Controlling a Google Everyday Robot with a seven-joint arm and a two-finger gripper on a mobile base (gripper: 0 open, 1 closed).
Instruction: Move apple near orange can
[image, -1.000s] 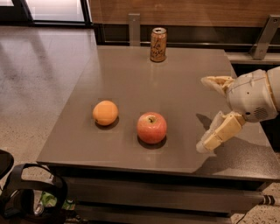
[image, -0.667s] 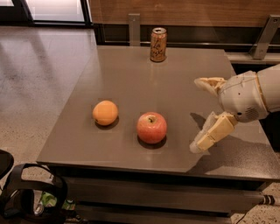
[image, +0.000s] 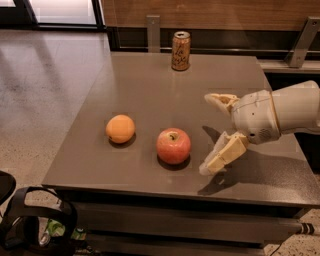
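– Grey table (image: 150, 85), what sits where?
– Toward the near edge, the apple (image: 173, 145), with an orange (image: 120, 128) just left of it. The orange can (image: 180, 50) stands upright at the far edge, well apart.
– And the gripper (image: 207, 133)?
– Just right of the apple, not touching it, fingers spread wide, holding nothing.

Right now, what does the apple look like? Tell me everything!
The apple is round and red-pink with paler yellowish patches and a dark stem dimple on top. It looks smooth and a bit shiny. It sits upright on the gray table, near the front edge, touching nothing else. The orange lies apart on one side; the open gripper hovers close on the other side, not touching. The can stands far back.
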